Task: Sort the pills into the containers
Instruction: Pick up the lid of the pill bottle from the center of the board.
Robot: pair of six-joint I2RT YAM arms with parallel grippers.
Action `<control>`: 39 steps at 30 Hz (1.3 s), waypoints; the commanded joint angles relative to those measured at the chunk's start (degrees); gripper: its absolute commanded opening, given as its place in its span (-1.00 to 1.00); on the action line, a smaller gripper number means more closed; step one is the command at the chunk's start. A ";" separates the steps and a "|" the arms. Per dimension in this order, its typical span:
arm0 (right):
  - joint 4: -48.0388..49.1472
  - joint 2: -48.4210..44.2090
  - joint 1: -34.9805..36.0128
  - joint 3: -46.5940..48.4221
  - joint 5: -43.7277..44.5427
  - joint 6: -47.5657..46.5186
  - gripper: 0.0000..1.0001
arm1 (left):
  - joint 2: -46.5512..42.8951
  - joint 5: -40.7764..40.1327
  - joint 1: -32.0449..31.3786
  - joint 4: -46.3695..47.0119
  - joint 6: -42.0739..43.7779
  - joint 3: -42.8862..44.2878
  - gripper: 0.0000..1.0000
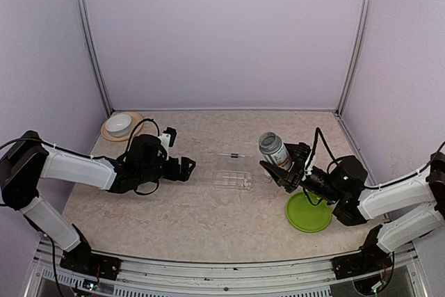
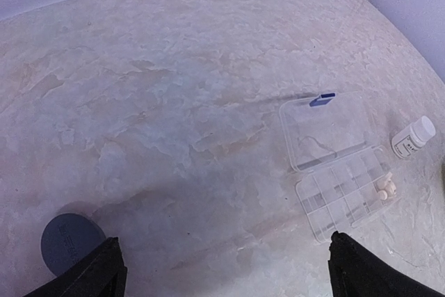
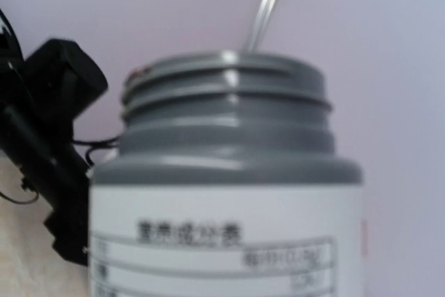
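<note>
Pill bottle (image 1: 272,147) is squeezed by right gripper (image 1: 280,162) at middle right, maybe for pouring; left gripper (image 1: 179,151) is spread wide.

The clear compartment box (image 2: 334,203) lies open mid-desk (image 2: 174,102) (lid flat, blue tab); two whitish pills (image 2: 384,188) sit in an edge compartment.
</note>
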 commanded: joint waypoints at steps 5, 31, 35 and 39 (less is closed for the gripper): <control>18.46 8.77 1.12 -0.60 -3.77 1.65 -1.00 | -5.00 -6.30 1.55 -4.05 0.08 -0.01 0.98; 33.77 18.64 4.78 -0.15 6.54 3.78 -1.00 | 5.74 -3.84 12.56 -14.04 -1.11 8.91 0.97; 34.02 18.25 4.81 -1.21 7.27 2.86 -1.00 | 9.52 -3.39 13.84 -15.88 -0.73 12.48 0.92; 33.85 17.62 4.77 -1.71 7.78 2.47 -1.00 | 12.27 -3.07 13.95 -17.50 -0.14 14.79 0.83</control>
